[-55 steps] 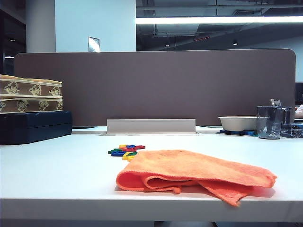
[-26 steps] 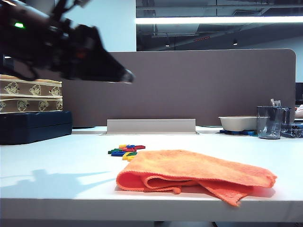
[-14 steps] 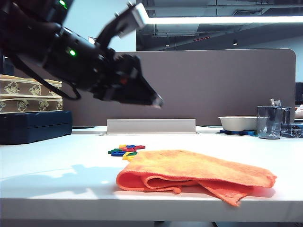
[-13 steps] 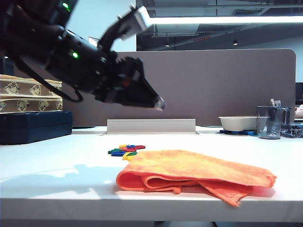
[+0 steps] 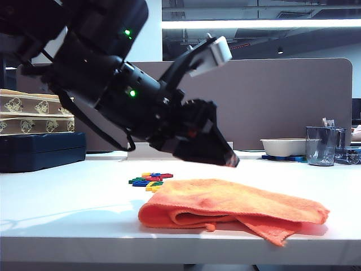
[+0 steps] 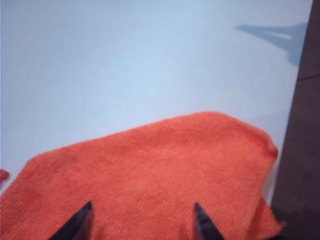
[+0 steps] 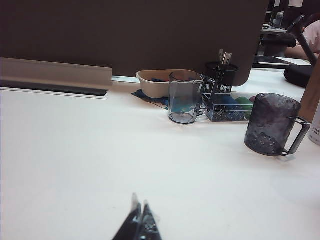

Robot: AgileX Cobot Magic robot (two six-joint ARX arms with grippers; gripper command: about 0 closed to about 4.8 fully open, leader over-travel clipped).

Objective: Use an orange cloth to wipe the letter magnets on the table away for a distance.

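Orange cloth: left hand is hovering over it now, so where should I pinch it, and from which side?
Come straight down from above onto the flat upper layer of the orange cloth. The open left hand hangs just over it, not touching. The cloth lies loosely folded and low on the table, so a side approach offers little; bunching the soft top probably gives the surest grip.

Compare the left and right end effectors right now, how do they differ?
The left end effector has its fingers spread apart; the right end effector has them pressed together. The left hangs just above the cloth; the right sits over bare table, away from the cloth. Neither holds anything.
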